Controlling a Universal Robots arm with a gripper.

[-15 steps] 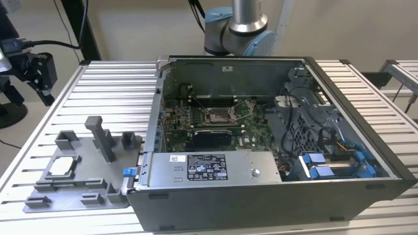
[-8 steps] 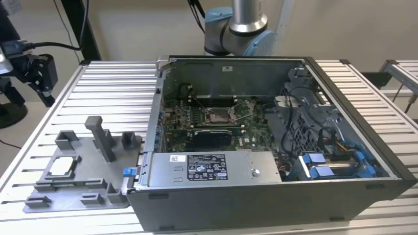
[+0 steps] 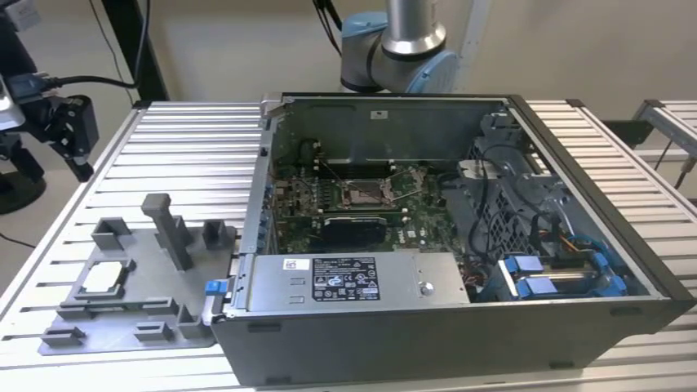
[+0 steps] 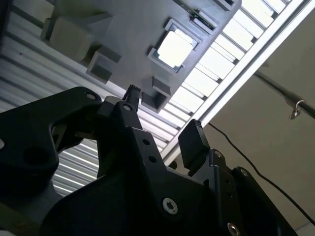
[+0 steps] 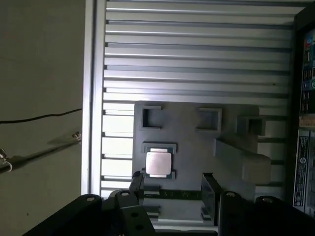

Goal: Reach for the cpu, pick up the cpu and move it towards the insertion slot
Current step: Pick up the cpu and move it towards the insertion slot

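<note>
Slatted table (image 5: 197, 49), cpu (image 5: 158, 164) in fixture (image 5: 189, 145) (gripper (image 5: 172, 179) partly cropped)

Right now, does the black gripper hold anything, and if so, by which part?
Nothing is held. The black gripper is open, with nothing between its fingers. The small silvery square cpu lies untouched in the flat grey plastic fixture.

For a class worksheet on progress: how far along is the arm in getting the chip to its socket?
Done: nothing lifted; the chip lies in its grey tray. In hand: the reach, with the open gripper still well away from the chip, empty. Left: grasping it and carrying it to the socket in the computer case.
</note>
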